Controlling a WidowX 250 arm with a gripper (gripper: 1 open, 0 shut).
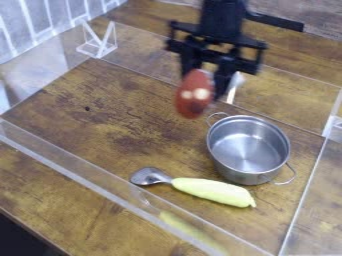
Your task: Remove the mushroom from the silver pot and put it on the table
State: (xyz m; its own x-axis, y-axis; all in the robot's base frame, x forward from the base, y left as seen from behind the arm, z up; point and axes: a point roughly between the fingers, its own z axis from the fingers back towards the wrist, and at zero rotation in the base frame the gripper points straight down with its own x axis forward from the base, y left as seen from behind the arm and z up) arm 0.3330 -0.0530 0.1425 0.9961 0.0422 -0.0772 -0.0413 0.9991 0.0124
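Observation:
The mushroom (195, 94), reddish-brown with two pale spots on it, hangs in the air left of and above the silver pot (249, 148). My gripper (203, 84) is shut on the mushroom, the black arm coming down from the top of the view. The shiny pot stands with nothing inside it on the dark wood-plank table (107, 110), at the right side. The fingertips are partly blurred by motion.
A spoon with a yellow handle (198, 187) lies in front of the pot. Clear acrylic walls border the table (80, 150), with a low front wall and a right wall (315, 190). A clear stand (94, 40) sits at the back left.

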